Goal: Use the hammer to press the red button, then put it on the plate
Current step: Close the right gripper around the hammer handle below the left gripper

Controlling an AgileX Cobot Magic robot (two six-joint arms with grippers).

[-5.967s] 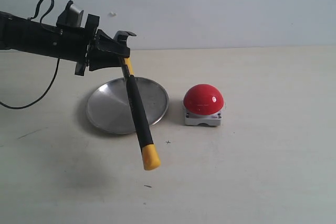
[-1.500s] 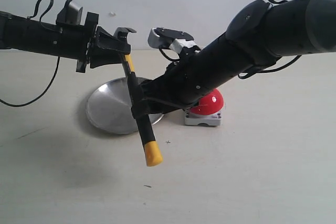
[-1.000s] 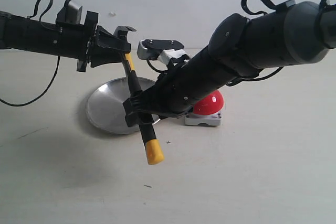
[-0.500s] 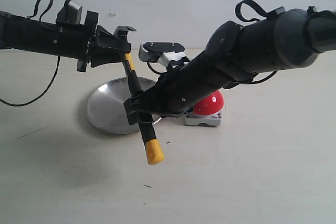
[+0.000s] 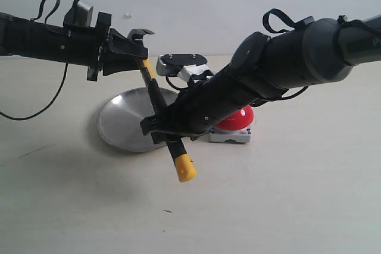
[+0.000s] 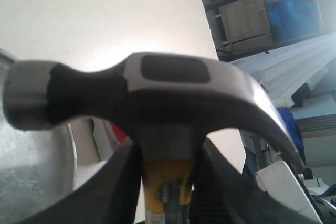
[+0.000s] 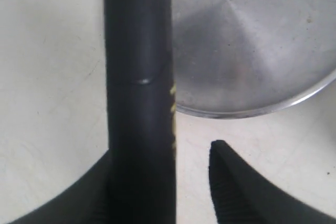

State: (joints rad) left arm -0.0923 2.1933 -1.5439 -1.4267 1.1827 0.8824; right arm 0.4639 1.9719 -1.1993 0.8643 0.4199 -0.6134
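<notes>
The right gripper [image 5: 161, 128] stands open around the handle of the hammer [image 5: 155, 94], one finger not touching. Behind it, the plate [image 5: 119, 124] holds nothing and the red button [image 5: 240, 117] waits, so I judge both steps remain. The left gripper [image 5: 140, 57] clamps the hammer under its head, in the air.

The plate [image 5: 122, 124] lies on the tabletop [image 5: 297, 200], left of the button [image 5: 243, 117]; the hammer [image 5: 155, 94] hangs tilted, seemingly over the plate's right edge.
</notes>
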